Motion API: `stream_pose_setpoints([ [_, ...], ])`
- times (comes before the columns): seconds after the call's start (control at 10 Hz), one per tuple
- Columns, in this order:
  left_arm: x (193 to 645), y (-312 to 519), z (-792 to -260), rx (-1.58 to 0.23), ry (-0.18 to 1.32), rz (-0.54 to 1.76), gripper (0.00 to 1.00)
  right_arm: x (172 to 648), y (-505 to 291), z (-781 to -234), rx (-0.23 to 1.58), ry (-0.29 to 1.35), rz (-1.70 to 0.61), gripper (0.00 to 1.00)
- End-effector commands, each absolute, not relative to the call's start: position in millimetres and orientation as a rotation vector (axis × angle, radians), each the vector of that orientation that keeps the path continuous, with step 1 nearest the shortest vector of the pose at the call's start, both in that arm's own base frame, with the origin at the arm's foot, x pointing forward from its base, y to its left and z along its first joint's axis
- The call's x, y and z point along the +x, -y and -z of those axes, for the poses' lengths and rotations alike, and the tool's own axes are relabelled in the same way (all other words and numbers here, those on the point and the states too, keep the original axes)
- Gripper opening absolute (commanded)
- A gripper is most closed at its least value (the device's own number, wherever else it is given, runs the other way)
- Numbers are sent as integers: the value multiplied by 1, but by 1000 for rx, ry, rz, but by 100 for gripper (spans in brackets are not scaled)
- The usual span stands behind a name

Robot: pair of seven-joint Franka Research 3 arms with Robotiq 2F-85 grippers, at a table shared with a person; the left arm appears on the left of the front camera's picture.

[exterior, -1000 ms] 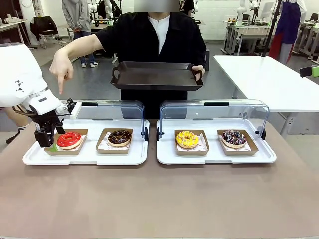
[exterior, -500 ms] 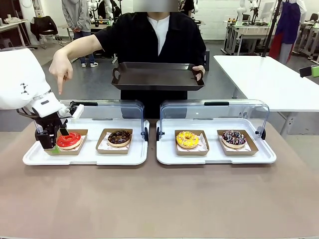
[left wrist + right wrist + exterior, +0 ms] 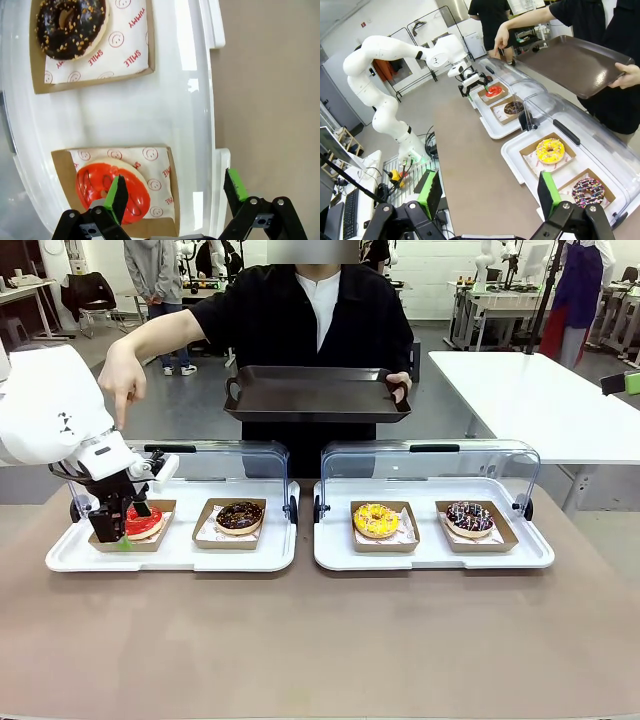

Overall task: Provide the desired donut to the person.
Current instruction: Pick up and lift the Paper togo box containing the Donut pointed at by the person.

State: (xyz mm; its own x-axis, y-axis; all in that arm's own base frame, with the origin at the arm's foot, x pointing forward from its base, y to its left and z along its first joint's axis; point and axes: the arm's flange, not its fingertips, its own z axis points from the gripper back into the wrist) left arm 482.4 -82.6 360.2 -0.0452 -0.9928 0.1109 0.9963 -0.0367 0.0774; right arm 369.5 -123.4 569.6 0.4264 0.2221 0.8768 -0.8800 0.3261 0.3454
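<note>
left gripper, jaws wide & empty, hangs over left end of left tray: red donut lies under one jaw, off-centre, other jaw past tray's near edge; right gripper, also wide, far off.

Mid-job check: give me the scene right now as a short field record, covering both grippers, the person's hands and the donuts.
pointing hand: finger aimed down, toward the red donut
other hand: holds the brown tray
left gripper: open, one finger over the red donut, the other by the rim of the white tray; contact unclear
right gripper: open, holding nothing, away from the donuts
other donuts: chocolate donut, yellow donut, sprinkled donut, each in a paper boat
</note>
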Motion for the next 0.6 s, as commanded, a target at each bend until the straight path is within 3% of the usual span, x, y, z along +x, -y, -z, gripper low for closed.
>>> stream_pose_setpoints([
  [0.0,483,90,-348,-25,187,1633,100,371,123,-570,981,843,-848,100],
  [0.5,485,93,-329,-15,163,1634,100,371,123,-570,981,843,-848,100],
])
